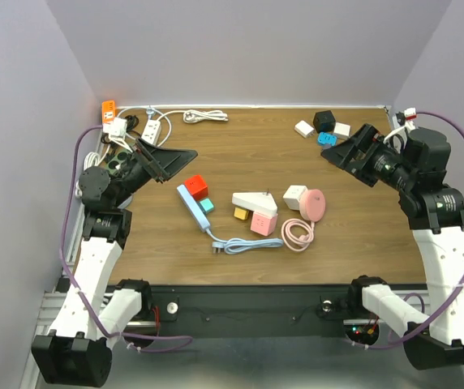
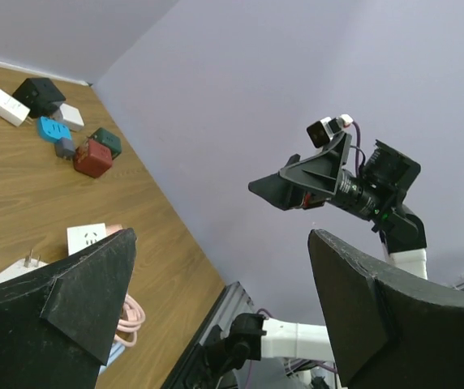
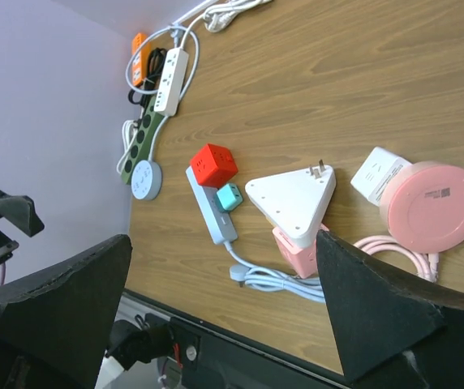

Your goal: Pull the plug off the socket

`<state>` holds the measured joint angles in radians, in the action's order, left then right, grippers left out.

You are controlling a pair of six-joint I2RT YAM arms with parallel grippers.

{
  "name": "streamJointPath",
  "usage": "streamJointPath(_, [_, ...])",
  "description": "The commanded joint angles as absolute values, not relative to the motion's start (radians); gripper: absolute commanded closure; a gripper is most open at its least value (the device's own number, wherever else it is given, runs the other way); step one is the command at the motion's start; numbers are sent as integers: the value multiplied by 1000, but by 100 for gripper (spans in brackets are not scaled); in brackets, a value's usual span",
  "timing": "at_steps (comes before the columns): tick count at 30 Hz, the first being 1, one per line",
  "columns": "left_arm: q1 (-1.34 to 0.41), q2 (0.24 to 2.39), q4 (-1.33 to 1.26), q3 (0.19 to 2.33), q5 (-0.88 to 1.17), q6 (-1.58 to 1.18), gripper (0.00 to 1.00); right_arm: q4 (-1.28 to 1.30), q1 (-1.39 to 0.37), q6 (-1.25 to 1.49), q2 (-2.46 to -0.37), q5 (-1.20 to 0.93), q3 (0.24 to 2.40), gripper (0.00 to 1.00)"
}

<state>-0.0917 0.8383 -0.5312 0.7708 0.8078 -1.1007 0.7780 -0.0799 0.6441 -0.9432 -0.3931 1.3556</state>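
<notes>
- Two grippers hang above the table [image 1: 256,146], each with its jaws spread wide and holding nothing: the left gripper [image 1: 169,160] over the left side, the right gripper [image 1: 347,154] over the far right.
- The strip [image 1: 191,203] is pale blue and slim. It lies diagonally mid-table, with its cord [image 1: 244,244] looped at the near end.
- A red cube [image 1: 197,187] and a small teal plug [image 1: 207,205] sit side by side against the strip's right face.
- Bare wood lies left of the strip and behind it. A white block [image 1: 254,200] and a pink cube [image 1: 264,224] crowd its right side, and the cord lies near the table's front edge.
- The strip lies just right of the left gripper and nearer the front. It is well apart from the right gripper, with a pink disc [image 1: 311,204] between them.
</notes>
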Motion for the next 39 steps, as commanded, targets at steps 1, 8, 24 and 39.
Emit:
streamJointPath(1, [-115,816,-496,778,828,-1037,1,781,-84,609,-951,-443,1333,0])
streamJointPath(8, [-205,841,-226,813,703,-879,1,814,-92,480,-986,-482,1200,0])
streamJointPath(24, [-442,1089,28,976,414,-715,6,943,-432,449,-1196,229,1124,0])
streamJointPath(39, [-442,1035,54,907,341,-701,6,854,-575,558,-1469,560,1131,5])
